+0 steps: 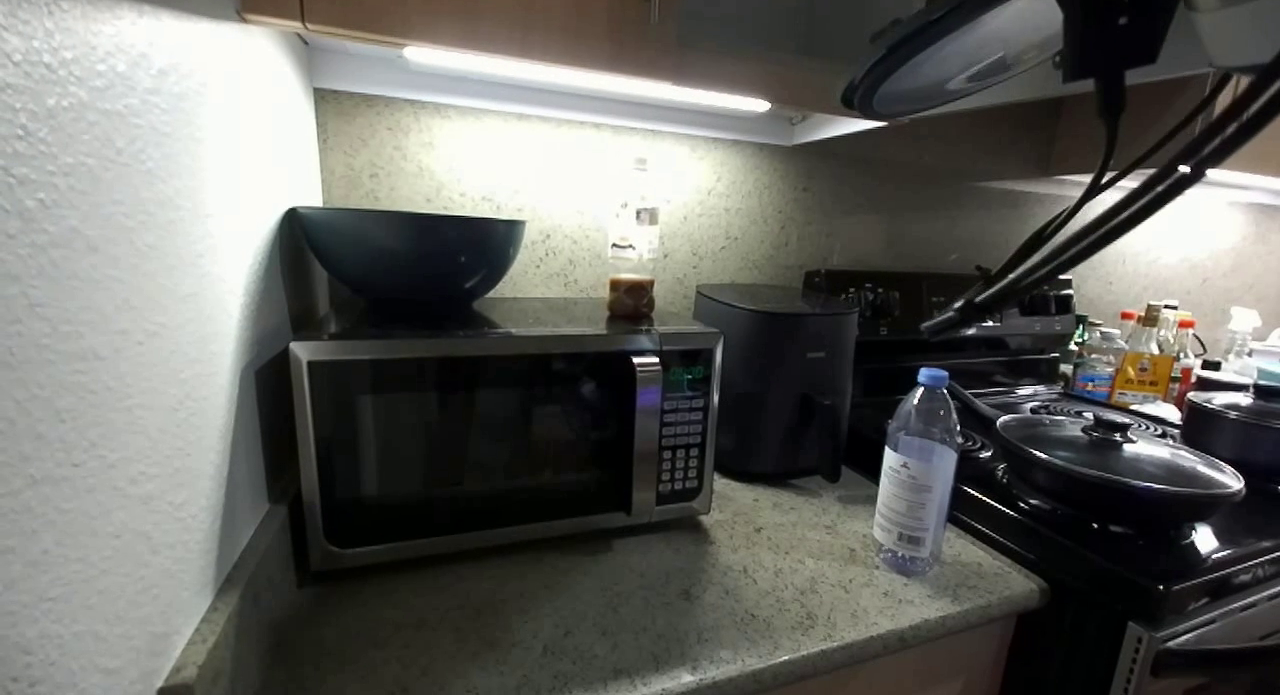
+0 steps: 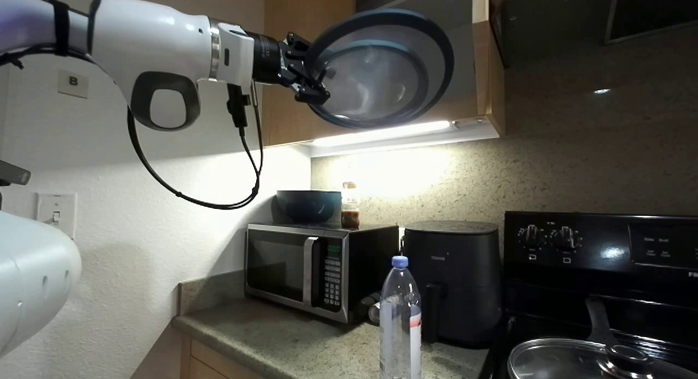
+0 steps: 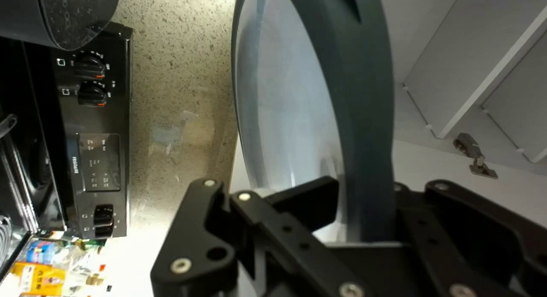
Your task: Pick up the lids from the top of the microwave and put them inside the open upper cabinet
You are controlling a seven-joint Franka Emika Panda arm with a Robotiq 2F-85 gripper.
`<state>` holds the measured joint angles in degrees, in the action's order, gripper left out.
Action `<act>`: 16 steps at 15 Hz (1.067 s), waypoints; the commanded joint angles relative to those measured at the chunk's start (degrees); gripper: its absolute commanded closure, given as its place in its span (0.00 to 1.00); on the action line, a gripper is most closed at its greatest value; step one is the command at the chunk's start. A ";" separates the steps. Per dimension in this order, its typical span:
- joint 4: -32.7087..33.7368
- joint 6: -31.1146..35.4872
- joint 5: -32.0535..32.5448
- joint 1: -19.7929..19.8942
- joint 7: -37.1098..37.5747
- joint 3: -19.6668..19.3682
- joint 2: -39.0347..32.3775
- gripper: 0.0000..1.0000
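The lids [image 2: 376,79] are wide round pale discs with dark blue-grey rims, a smaller one lying against a larger one. They also show at the top right of an exterior view [image 1: 965,60] and in the wrist view [image 3: 295,83]. My gripper [image 2: 313,71] is shut on their rim and holds them tilted, high in front of the upper cabinet [image 2: 302,112]. In the wrist view the rim stands between the jaws [image 3: 365,203]. The cabinet's pale interior [image 3: 461,62] with shelf and hinge shows at right. The silver microwave [image 1: 480,435] is on the counter below.
A dark bowl [image 1: 420,255] and a bottle with brown contents [image 1: 632,297] stand on the microwave. A black air fryer [image 1: 780,385], a clear blue-capped bottle [image 1: 915,485] and a stove with a lidded pan [image 1: 1120,465] are to its right.
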<state>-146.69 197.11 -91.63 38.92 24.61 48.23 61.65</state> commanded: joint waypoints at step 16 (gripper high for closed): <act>13.31 -5.02 21.22 -18.56 -1.77 -19.87 -8.63 1.00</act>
<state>-135.99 191.38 -71.33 25.73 23.53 32.04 56.02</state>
